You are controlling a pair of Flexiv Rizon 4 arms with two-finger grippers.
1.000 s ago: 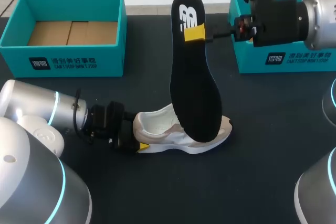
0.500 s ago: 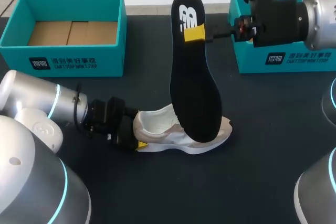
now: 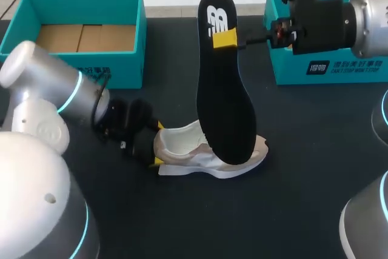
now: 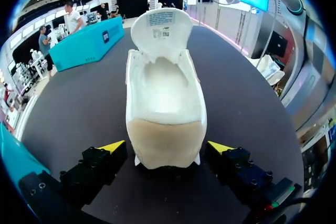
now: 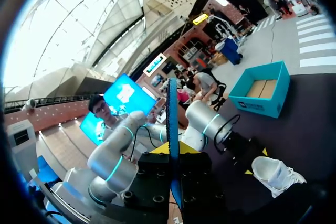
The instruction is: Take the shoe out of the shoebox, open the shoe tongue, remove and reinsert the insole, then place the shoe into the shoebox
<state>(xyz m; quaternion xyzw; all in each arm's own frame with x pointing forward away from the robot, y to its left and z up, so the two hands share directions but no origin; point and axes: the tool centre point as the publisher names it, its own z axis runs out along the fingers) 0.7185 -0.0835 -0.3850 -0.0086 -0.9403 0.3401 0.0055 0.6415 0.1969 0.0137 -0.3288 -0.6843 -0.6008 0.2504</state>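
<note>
A white shoe point(image 3: 206, 153) stands on its sole on the dark table, heel toward my left arm; its tongue point(image 4: 160, 27) is folded forward and the inside is bare. My left gripper point(image 3: 159, 144) stands open, one yellow tip on each side of the heel point(image 4: 165, 142). The black insole point(image 3: 223, 101) is held upright in the air, well above the shoe. My right gripper point(image 3: 225, 39) is shut on its upper part. From the right wrist the insole point(image 5: 171, 124) shows edge-on between the fingers, with the shoe point(image 5: 275, 174) below.
An open teal shoebox point(image 3: 79, 68) with a cardboard floor stands at the back left. A second teal box point(image 3: 339, 68) is at the back right, partly behind my right arm. Bare dark table lies in front of the shoe.
My left arm has swung upward and its gripper has turned slightly at the heel, its fingers spreading a little wider. The shoe, the insole and the right arm have not moved.
</note>
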